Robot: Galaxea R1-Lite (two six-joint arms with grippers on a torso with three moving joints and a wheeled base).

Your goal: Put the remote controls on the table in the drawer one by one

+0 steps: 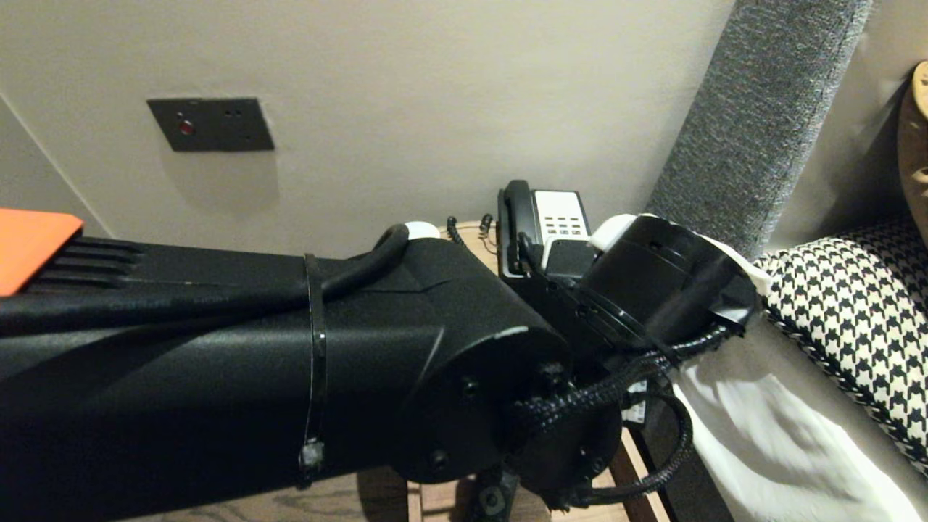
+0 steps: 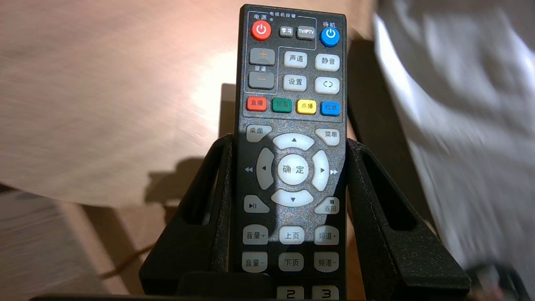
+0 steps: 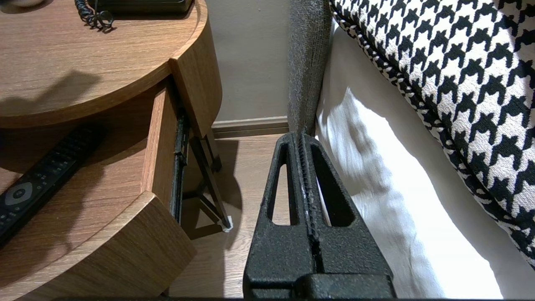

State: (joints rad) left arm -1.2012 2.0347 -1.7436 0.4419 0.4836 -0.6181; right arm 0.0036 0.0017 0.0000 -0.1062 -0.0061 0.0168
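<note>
One grip | my left tool (image 2: 290,140) clamps black plastic coloured-button remote (image 2: 292,83) over edge of round wooden nightstand (image 2: 104,104) | right tool (image 3: 301,136) parked by white bed sheet (image 3: 376,188), clenched empty | I'd keep remote square, move slowly.

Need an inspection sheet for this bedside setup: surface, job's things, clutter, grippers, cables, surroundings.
Surface: round wooden nightstand; its drawer is open.
Job's things: remote, buttons facing the left wrist camera.
Clutter: phone on the nightstand; second remote lying in the drawer.
Grippers: left gripper shut on the remote's sides, by the nightstand next to the sheet; right gripper shut, empty, parked over the floor between nightstand and bed.
Cables: coiled phone cord on the nightstand; braided arm cable at the left wrist.
Surroundings: houndstooth pillow, grey headboard, dark wall plate.
</note>
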